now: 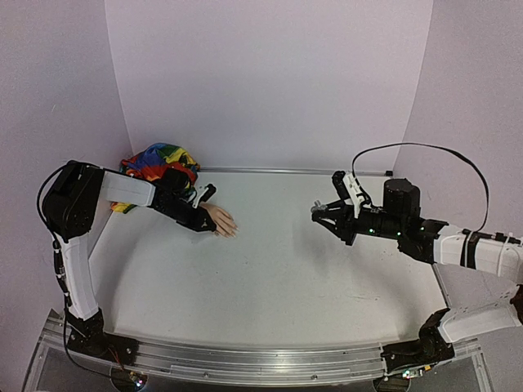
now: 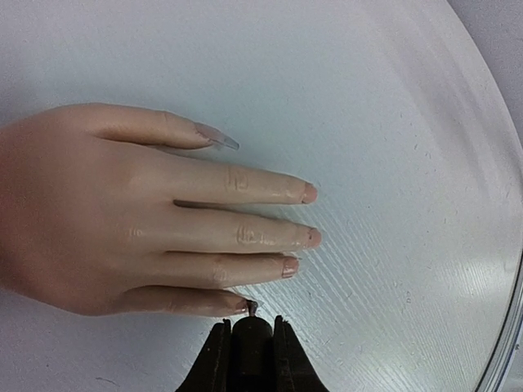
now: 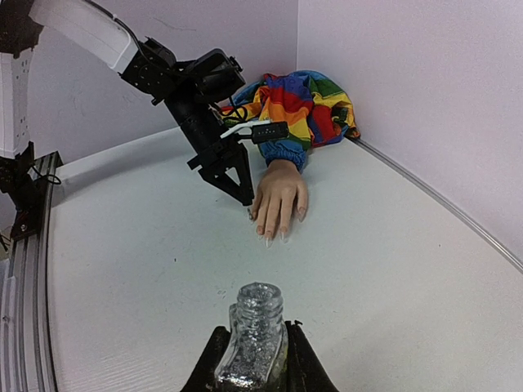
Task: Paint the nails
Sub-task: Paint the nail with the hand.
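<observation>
The pale fake hand (image 2: 106, 212) lies palm down on the white table, its rainbow sleeve (image 1: 159, 163) bunched in the far left corner. The nails (image 2: 309, 193) point toward the table's middle. My left gripper (image 2: 251, 322) is shut on a black brush cap (image 2: 251, 347). The brush tip (image 2: 253, 309) touches the little finger's nail (image 2: 243, 304). My right gripper (image 3: 256, 328) is shut on an open glitter polish bottle (image 3: 255, 327), held upright above the table well to the right of the hand (image 3: 279, 192).
White walls close the table at the back and both sides. A metal rail (image 1: 245, 363) runs along the near edge by the arm bases. A black cable (image 1: 425, 151) loops above the right arm.
</observation>
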### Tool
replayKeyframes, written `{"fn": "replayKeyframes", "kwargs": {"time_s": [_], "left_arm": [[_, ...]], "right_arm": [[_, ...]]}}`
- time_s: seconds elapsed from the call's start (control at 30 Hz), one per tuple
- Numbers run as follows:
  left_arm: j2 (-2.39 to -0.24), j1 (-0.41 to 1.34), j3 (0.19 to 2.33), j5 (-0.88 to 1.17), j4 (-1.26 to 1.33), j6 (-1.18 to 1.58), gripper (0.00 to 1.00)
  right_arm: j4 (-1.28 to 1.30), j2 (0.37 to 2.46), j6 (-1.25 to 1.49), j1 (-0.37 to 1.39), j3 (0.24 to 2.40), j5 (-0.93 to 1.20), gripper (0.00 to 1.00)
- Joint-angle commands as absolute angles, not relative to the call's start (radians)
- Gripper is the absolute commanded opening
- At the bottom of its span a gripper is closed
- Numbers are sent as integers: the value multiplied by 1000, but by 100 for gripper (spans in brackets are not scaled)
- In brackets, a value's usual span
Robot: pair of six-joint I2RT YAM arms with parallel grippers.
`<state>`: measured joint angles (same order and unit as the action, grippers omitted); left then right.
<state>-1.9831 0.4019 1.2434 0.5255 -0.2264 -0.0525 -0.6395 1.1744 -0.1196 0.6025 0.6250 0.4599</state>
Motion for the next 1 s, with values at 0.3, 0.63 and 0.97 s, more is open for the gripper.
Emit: {"fn": "replayKeyframes", "kwargs": {"time_s": [0.3, 0.63, 0.97], "left_arm": [[-1921, 382, 1227, 560, -163, -55, 0], [-1936, 382, 1242, 558, -164, -49, 0], [-1941, 382, 1244, 543, -170, -44, 0]], "right_arm": [[-677, 1170, -120, 604, 626, 487, 0], [-677, 1170, -121, 605, 627, 488, 0], [-678, 1169, -122, 604, 627, 489, 0]]}}
